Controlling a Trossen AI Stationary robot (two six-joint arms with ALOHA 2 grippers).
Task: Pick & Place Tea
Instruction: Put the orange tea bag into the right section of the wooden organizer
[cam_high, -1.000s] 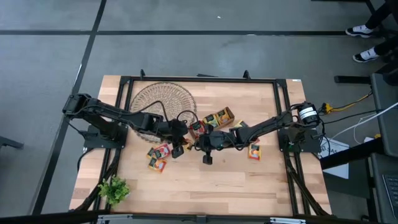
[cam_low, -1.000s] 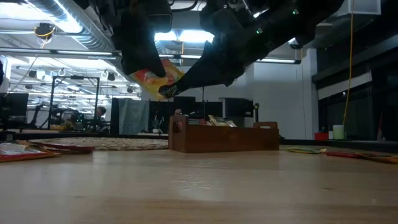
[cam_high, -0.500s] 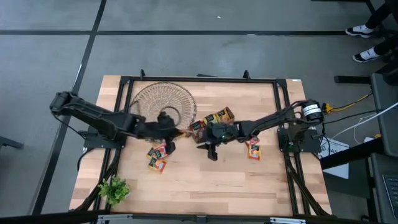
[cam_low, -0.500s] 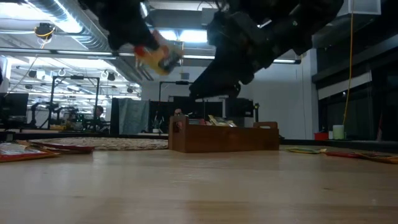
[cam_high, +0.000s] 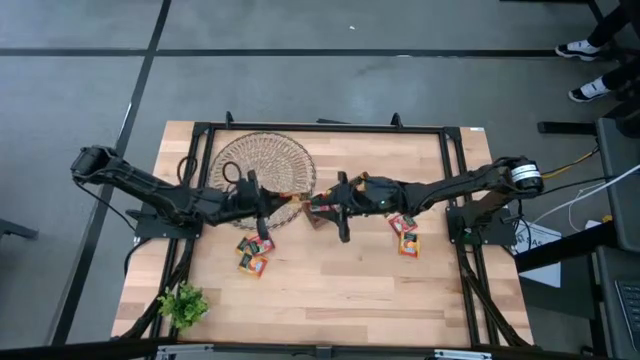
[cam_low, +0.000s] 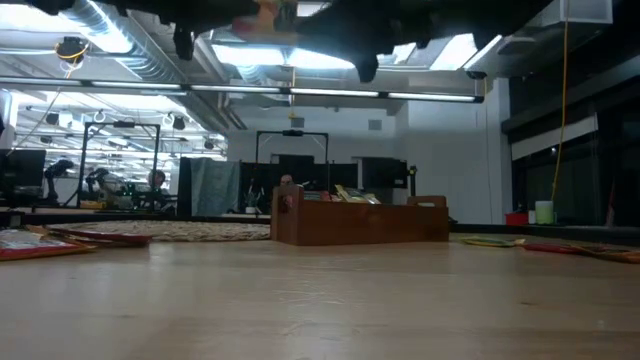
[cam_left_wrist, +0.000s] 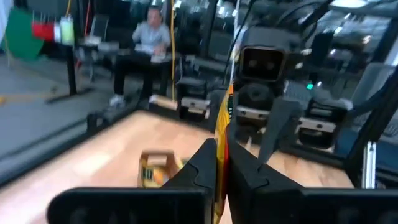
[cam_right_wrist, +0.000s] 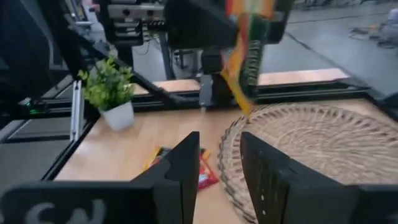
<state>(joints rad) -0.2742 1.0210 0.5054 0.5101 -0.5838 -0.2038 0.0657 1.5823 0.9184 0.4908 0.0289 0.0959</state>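
Broad bare wood along the near table edge, past the small plant. Farther in, sachets lying flat. Mid-table, left gripper clamped on one tea sachet, raised over the wicker dish rim; right gripper facing it, fingers parted, holding nothing. Wooden tray beyond.

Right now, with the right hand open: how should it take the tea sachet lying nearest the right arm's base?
Come straight down on the sachet and pinch one free edge. It lies flat on the table, so there is no upright side to close on. The edge away from the neighbouring sachet looks clearest. The right hand is open, over by the wicker dish.
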